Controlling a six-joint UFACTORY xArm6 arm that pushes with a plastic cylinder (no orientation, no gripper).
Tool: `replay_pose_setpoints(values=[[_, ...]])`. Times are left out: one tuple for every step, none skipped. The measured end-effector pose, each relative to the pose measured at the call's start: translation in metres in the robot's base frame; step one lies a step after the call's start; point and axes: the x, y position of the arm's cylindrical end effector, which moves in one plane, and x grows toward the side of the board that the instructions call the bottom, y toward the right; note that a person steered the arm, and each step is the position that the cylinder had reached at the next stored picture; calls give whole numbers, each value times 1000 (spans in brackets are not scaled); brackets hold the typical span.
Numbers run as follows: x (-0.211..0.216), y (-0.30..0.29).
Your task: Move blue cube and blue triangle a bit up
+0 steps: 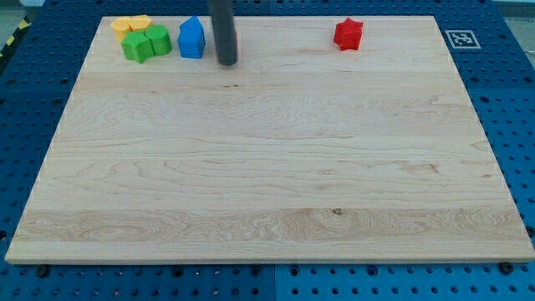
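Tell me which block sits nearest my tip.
Likely a red block, mostly hidden behind the rod just above my tip. Blue, green, yellow and star-shaped red blocks sit farther off.

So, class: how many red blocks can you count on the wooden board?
1 clearly: a red star-shaped block near the view's top right. A sliver of red shows beside the rod, just above my tip, so a second may be hidden there.

Single camera, elevated, looking down at a slant across the worktop (267, 167) from its near long edge. Whole board in frame, far edge narrower toward the view's top; blue pegboard (501, 125) visible around it. Medium distance. No second view.
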Motion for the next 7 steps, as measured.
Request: replay_pose_setpoints(values=[[0,11],[0,-6],[0,-23],[19,-23],[32,-38],[28,-64],[15,-65]])
